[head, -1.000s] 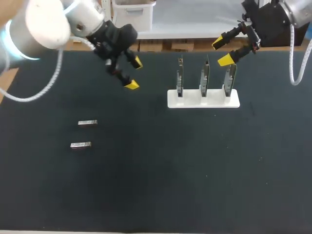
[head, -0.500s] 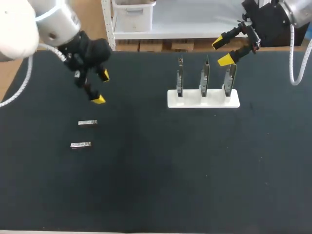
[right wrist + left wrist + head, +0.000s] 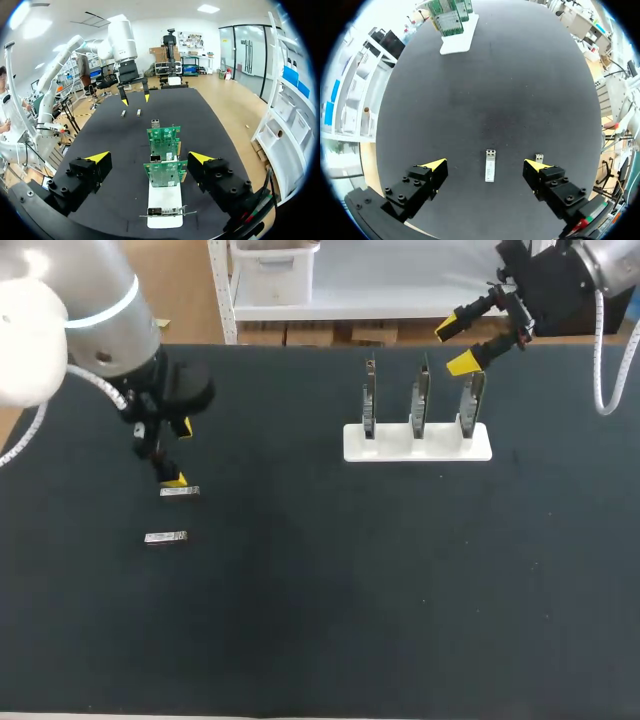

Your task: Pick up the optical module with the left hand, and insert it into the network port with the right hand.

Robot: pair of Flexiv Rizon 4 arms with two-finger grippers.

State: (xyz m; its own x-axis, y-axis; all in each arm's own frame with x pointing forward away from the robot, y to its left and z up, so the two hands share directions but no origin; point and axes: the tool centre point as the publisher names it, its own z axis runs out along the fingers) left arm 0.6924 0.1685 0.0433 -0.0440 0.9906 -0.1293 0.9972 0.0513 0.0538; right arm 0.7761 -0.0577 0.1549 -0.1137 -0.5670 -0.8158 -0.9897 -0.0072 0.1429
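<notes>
While my left end effector (image 3: 180, 454) hangs spread wide, the optical module (image 3: 490, 172) lies on the desk (image 3: 485, 90) between its fingers. It looks small, light, hard and slippery; pinch its long sides.

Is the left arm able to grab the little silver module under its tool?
Probably yes. The left tool hangs open above the optical module, which lies between its fingers on the black table. Nothing covers it, and the second module lies off to one side.
</notes>
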